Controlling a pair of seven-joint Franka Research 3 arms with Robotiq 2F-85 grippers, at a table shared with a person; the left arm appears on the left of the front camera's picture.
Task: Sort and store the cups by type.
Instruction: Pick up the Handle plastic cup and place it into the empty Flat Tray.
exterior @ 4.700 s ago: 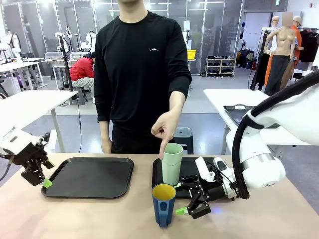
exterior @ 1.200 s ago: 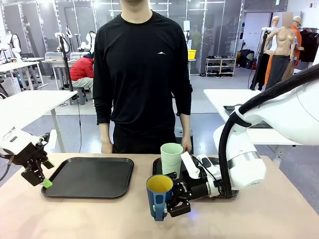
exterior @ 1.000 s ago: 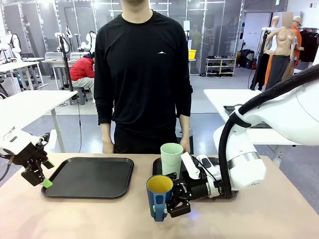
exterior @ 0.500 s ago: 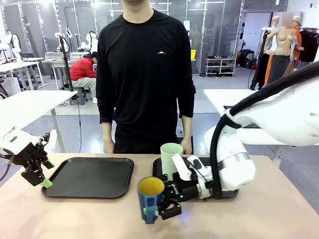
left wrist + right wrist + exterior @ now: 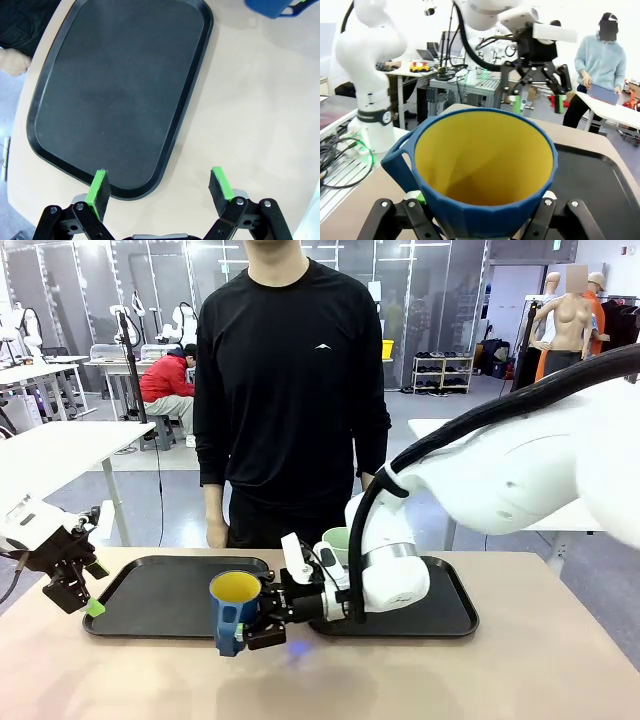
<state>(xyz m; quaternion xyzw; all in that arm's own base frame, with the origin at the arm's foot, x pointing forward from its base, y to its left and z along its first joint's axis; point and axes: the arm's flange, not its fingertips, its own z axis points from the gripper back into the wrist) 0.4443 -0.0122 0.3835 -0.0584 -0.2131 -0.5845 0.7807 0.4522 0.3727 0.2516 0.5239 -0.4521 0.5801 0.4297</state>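
Your right gripper clamped on blue mug, lifted beside left tray, left gripper fingers apart, holding nothing.

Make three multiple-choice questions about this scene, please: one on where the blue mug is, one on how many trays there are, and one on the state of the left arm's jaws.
1. Where is the blue mug?
A. Held by the right gripper at the near edge of the left tray
B. Standing on the right tray
C. In the person's hand

2. How many black trays lie on the table?
A. One
B. Two
C. Three

3. How do the jaws of the left gripper stand?
A. Shut on the green tumbler
B. Shut on nothing
C. Open, holding nothing

Answers:
1. A: the front view shows the right gripper clamped on the mug beside the left tray.
2. B: a left tray and a right tray lie side by side.
3. C: the left wrist view shows the green pads wide apart, nothing between.
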